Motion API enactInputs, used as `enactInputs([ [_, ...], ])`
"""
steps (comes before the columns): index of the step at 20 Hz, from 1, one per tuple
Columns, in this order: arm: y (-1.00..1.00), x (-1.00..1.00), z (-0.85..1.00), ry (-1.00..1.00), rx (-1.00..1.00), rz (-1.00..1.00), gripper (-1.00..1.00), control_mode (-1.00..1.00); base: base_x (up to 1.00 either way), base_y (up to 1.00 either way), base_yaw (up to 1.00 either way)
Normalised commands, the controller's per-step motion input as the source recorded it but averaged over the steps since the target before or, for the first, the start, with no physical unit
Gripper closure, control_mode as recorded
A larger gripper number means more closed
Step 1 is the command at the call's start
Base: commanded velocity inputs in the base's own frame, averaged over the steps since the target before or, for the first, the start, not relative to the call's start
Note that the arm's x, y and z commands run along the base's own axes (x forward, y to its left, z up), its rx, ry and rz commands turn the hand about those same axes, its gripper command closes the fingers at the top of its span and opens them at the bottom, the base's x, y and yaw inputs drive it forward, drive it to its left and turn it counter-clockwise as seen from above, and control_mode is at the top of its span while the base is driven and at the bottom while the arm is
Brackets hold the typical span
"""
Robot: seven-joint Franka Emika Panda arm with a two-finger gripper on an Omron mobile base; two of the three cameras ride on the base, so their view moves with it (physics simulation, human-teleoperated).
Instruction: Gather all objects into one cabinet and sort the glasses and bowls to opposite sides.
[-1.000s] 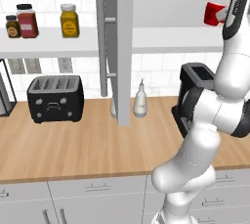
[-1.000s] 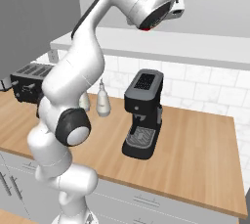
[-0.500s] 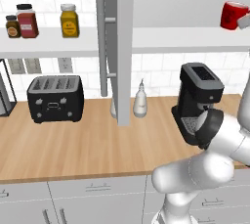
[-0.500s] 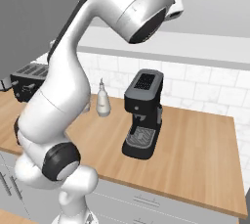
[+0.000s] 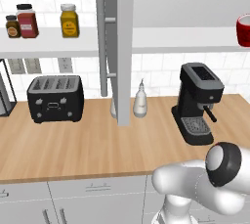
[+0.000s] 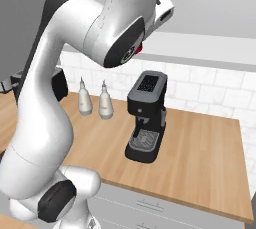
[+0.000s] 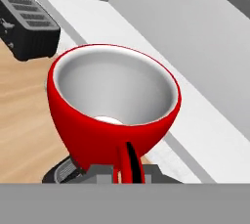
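The glossy red mug [image 7: 107,115] fills the hand view, its grey inside empty and its handle [image 7: 128,162] pointing back at the hand. My gripper [image 7: 128,175] is shut on that handle. In the left base view the red mug [image 5: 243,30] shows at the right edge, just above the cabinet's white shelf [image 5: 185,39]. The cabinet's grey door [image 5: 119,47] stands open, edge-on, with its long bar handle [image 5: 102,47]. In the right base view my own arm hides the gripper, and a sliver of the red mug [image 6: 140,49] peeks out under it.
A black coffee machine [image 5: 197,103] stands on the wooden counter [image 5: 88,149] below the mug. A black toaster [image 5: 54,98] sits to the left and a pale bottle [image 5: 140,100] by the door. Three spice jars [image 5: 69,20] occupy the shelf's left end.
The arm has swung to the right with the red mug in its grip. The mug has moved right and slightly down, to the left base view's right edge.
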Motion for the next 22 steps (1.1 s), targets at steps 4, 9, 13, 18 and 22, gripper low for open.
enactInputs([
  [4,0.02,-0.20,0.02,0.02,-0.08,0.00,1.00,-1.00,0.00,0.00,0.00],
  [9,0.03,0.00,0.00,0.00,0.00,-0.02,1.00,-1.00,0.00,0.00,0.00],
  [13,0.00,0.00,0.00,0.00,0.00,-0.04,1.00,-1.00,0.00,0.00,0.00],
  [18,0.00,0.00,0.00,0.00,0.00,-0.01,1.00,-1.00,0.00,0.00,0.00],
  [22,0.00,0.00,-0.01,0.00,0.00,0.00,1.00,-1.00,0.00,0.00,0.00],
])
